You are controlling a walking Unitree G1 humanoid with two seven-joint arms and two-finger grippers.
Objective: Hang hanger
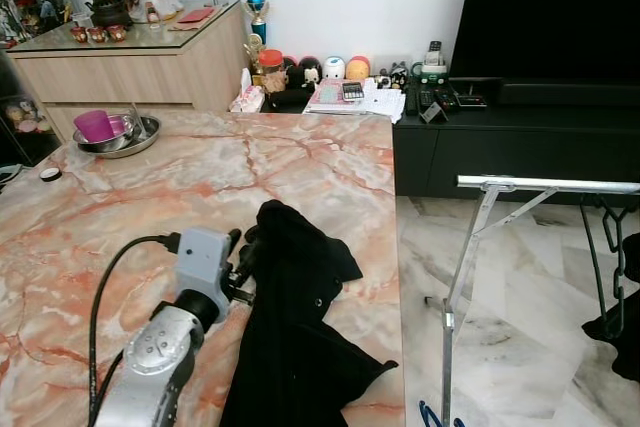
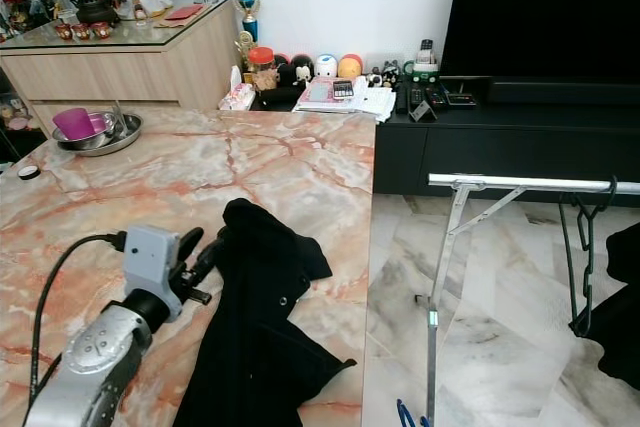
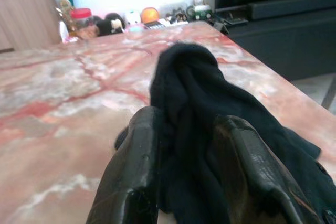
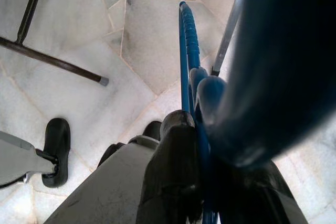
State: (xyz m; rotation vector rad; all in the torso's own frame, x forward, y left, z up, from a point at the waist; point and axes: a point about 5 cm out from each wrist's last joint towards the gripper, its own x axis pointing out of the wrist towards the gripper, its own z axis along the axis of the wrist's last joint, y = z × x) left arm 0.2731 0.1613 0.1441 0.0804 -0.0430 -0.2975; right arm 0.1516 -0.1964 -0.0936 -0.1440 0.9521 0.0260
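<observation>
The left gripper [image 1: 240, 259] hovered over the marble table [image 1: 150, 187], its fingers [image 3: 134, 177] parted around a fold of the black garment [image 1: 290, 327]; the right gripper [image 4: 202, 182] hung low over the floor, clamped on the blue hanger [image 4: 188, 51]; the drying rack [image 1: 545, 185] stood beyond the table's edge; farther back sat a steel bowl [image 1: 125, 137] and TV console [image 1: 520, 137].

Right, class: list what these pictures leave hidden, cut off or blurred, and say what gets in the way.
1. Left hand: fingers straddle the black garment, whose folds hide any contact.
2. Blue hanger: in the right wrist view, the right hand and a blurred dark shape cover most of it.
3. Rack: cut off by the eye views' right edge.
</observation>
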